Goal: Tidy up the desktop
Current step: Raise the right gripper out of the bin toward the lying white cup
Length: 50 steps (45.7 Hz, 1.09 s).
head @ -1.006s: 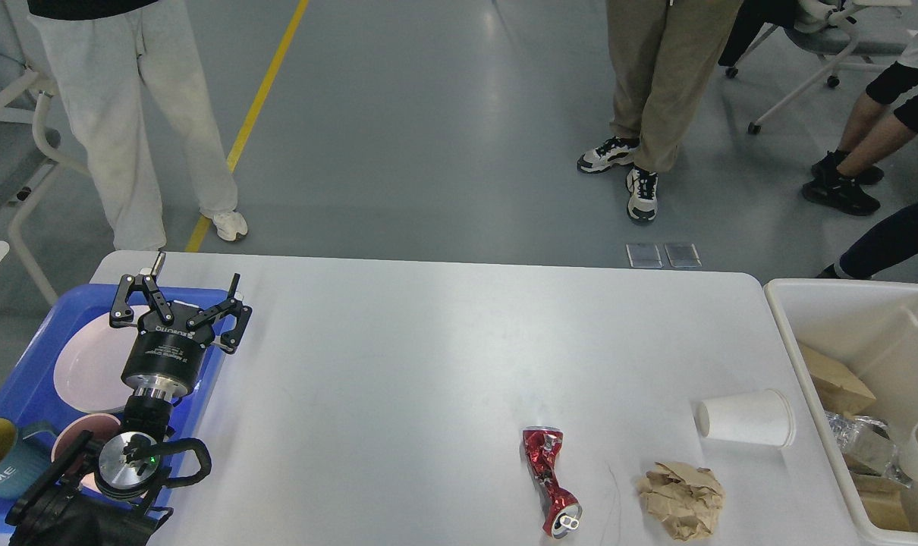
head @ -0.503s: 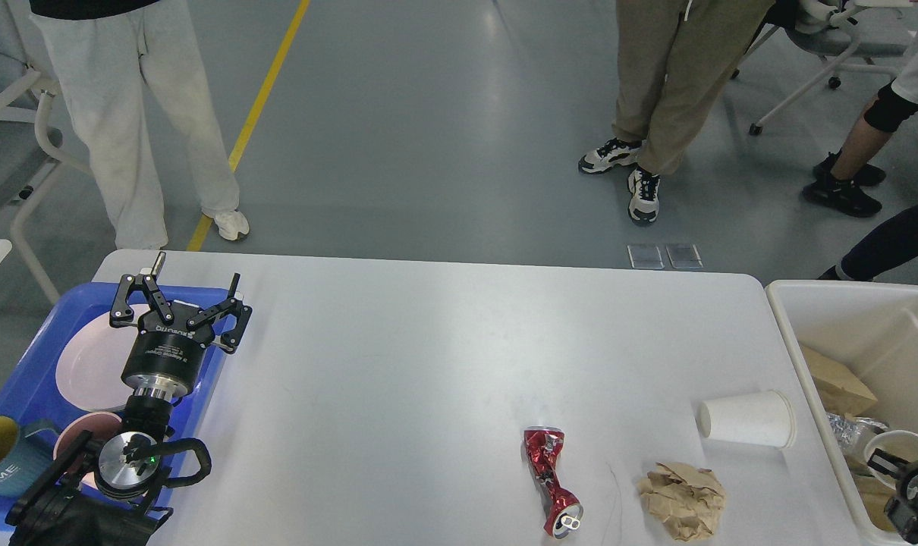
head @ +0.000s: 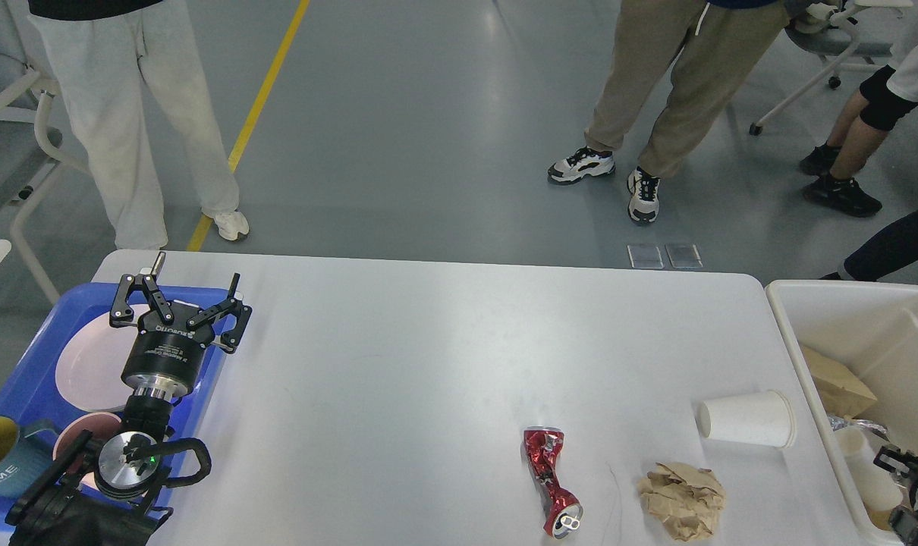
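The white desktop (head: 429, 356) carries a crushed red can (head: 551, 482), a crumpled ball of brown paper (head: 681, 500) and a white paper cup (head: 746, 418) lying on its side, all near the front right. My left gripper (head: 196, 274) is open and holds nothing, above the right edge of the blue tray (head: 57, 322). Only a dark part of my right gripper (head: 908, 485) shows at the bottom right corner, over the white bin (head: 808, 334). Its fingers cannot be told apart. Another white cup (head: 867, 472) lies in the bin just left of it.
The blue tray holds a pink plate (head: 87, 364), a pink bowl (head: 76, 436) and a teal mug (head: 0, 455). The bin contains brown cardboard (head: 834, 379) and foil. People stand beyond the far edge, and chairs are at the far left and right.
The white cup at the right gripper has gone lower and leftward into the bin. The right gripper has drawn toward the bottom right corner. People behind shifted their feet. The left arm is still.
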Tool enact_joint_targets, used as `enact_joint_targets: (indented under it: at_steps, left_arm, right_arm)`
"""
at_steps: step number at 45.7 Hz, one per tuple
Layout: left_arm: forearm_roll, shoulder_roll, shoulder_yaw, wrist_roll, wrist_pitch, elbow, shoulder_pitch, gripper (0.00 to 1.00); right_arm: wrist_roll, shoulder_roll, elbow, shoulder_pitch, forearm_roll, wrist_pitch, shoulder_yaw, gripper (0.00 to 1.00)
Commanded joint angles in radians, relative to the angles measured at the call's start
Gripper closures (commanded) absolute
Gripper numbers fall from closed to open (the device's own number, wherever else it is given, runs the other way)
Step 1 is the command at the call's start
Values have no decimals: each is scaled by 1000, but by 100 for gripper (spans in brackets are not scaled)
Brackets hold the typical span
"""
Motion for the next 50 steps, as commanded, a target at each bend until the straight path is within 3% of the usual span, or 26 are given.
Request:
enact_joint_targets:
  at_steps: [1, 7, 12, 20, 25, 32, 35, 43, 50]
  left_arm:
    - [0, 0, 0, 0, 0, 0, 0, 4]
    - [0, 0, 0, 0, 0, 0, 0, 4]
    - [0, 0, 0, 0, -2, 0, 0, 4]
    - [0, 0, 2, 1, -2, 0, 0, 4]
    - [0, 0, 0, 1, -2, 0, 0, 4]
    - [0, 0, 2, 1, -2, 0, 0, 4]
    - [0, 0, 2, 0, -2, 0, 0, 4]
    - [0, 0, 2, 0, 0, 0, 0, 4]
    - [0, 0, 0, 0, 0, 0, 0, 4]
  right_arm:
    - [0, -10, 39, 35, -2, 9, 1, 0]
    - [-5, -142, 280, 219, -34, 61, -20, 0]
    - [-20, -226, 550, 472, -219, 124, -115, 0]
    - [-38, -234, 881, 889, -330, 231, -402, 0]
    - [-38, -188, 1009, 1138, -329, 450, -512, 0]
    - [-38, -58, 1069, 1426, -329, 883, -548, 0]
    - [-38, -35, 1127, 1531, -326, 988, -542, 0]
    - [-37, 51, 1360, 1784, -306, 993, -522, 0]
    - [-32, 55, 1524, 1939, -224, 916, -480, 0]
